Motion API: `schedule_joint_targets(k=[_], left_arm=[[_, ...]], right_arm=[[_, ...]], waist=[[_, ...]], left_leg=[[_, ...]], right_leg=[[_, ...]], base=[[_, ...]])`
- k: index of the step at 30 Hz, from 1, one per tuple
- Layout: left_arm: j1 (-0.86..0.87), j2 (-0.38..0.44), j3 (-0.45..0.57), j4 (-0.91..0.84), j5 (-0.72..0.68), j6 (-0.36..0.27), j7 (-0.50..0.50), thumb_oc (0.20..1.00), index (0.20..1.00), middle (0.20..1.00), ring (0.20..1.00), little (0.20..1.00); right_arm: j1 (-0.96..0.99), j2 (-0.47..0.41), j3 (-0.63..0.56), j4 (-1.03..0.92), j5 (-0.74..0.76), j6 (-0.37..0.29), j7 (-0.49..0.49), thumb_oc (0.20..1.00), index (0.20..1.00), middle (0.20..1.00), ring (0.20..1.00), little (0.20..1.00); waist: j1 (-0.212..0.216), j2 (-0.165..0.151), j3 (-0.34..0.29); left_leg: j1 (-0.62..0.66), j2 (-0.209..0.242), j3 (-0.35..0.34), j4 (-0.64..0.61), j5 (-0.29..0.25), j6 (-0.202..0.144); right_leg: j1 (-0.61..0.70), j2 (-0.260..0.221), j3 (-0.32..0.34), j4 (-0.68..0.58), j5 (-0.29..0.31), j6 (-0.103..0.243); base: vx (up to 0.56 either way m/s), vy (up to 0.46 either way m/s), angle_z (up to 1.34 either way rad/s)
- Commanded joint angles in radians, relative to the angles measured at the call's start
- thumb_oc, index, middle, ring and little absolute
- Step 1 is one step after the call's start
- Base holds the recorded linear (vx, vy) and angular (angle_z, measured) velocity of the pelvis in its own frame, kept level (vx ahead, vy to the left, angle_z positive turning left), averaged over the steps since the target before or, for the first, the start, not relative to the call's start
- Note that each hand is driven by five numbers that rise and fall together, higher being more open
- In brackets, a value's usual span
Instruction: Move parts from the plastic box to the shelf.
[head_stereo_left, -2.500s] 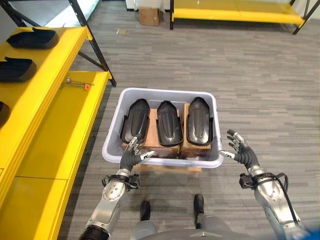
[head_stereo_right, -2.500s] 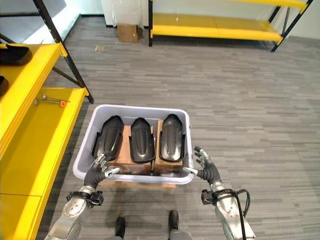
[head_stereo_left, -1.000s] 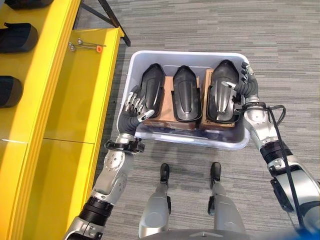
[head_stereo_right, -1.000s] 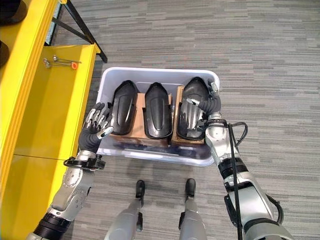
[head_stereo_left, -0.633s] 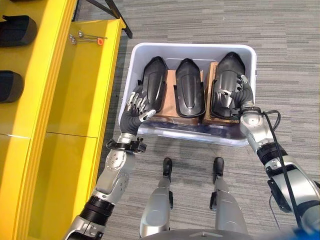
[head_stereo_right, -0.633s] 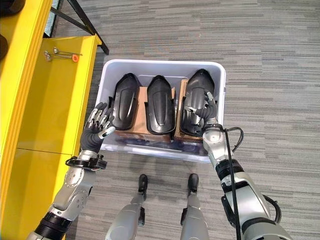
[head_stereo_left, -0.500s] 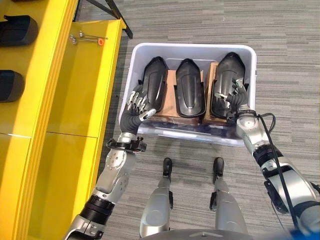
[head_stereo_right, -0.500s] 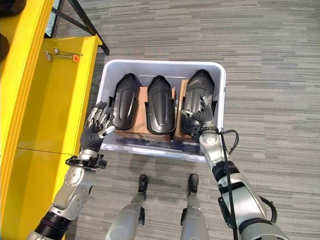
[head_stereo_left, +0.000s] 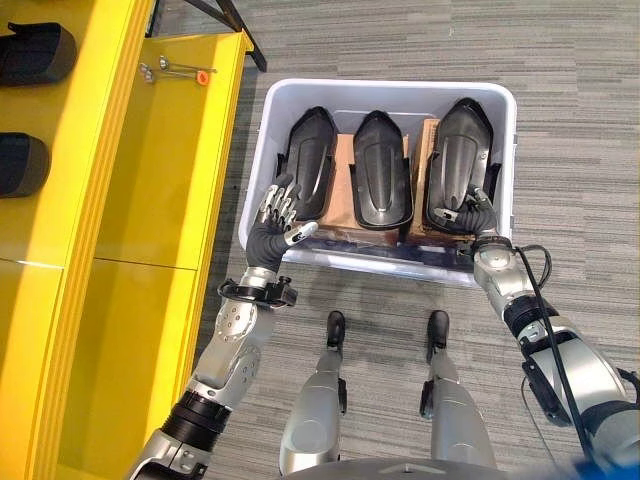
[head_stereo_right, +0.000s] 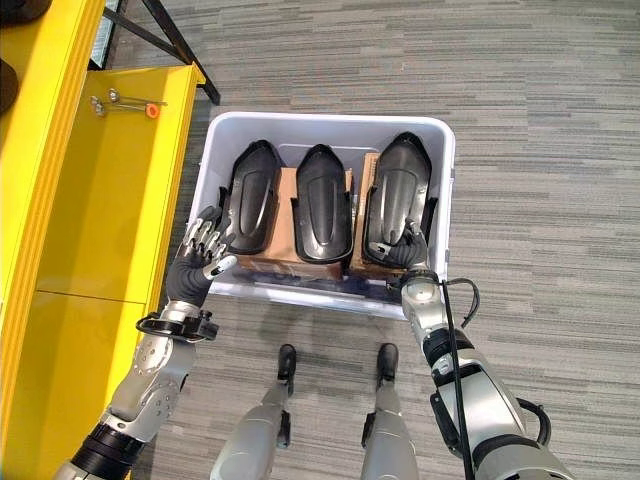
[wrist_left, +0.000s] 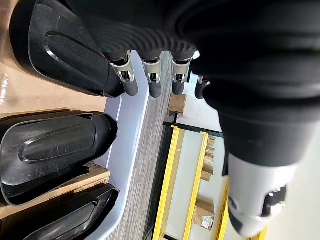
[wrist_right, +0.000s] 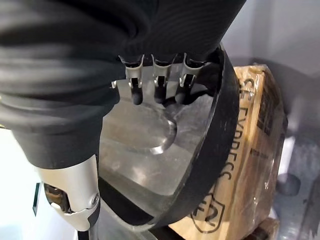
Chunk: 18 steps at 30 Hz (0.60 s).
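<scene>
Parts sit three abreast in the plastic box (head_stereo_left: 262, 160); right hand (head_stereo_left: 473, 212) is open over the rightmost part (head_stereo_left: 456, 160), left hand (head_stereo_left: 277, 210) spread wide.

Grey striped carpet floor (head_stereo_left: 580, 130), yellow shelving (head_stereo_left: 130, 230) along left, black steel upright (head_stereo_right: 165, 45) at far left, even overhead lighting

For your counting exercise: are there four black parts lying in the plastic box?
No: the plastic box holds three black parts, lying side by side on cardboard.
</scene>
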Motion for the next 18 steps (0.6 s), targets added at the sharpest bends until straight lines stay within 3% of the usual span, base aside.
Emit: schedule_joint_targets(k=[1, 18], left_arm=[[-0.016, 0.043, -0.019, -0.058, -0.005, -0.056, -0.007, 1.0, 1.0, 1.0, 1.0, 1.0], [-0.021, 0.048, -0.008, -0.069, 0.0, -0.067, -0.007, 1.0, 1.0, 1.0, 1.0, 1.0]], right_arm=[[-0.075, 0.015, 0.056, 0.031, 0.007, -0.005, 0.026, 1.0, 1.0, 1.0, 1.0, 1.0], [-0.135, -0.051, 0.24, -0.043, -0.258, 0.026, 0.093, 1.0, 1.0, 1.0, 1.0, 1.0]], waist=[[0.014, -0.027, 0.004], [0.035, -0.031, 0.018]], left_leg=[[0.024, 0.036, 0.004, 0.004, 0.024, -0.025], [-0.018, 0.033, -0.018, 0.004, 0.045, -0.028]], right_leg=[[0.0, -0.119, 0.0, 0.039, 0.014, 0.069], [-0.03, -0.119, -0.011, 0.048, 0.016, 0.068]], base=[[0.0, 0.0, 0.0], [0.0, -0.002, 0.02]])
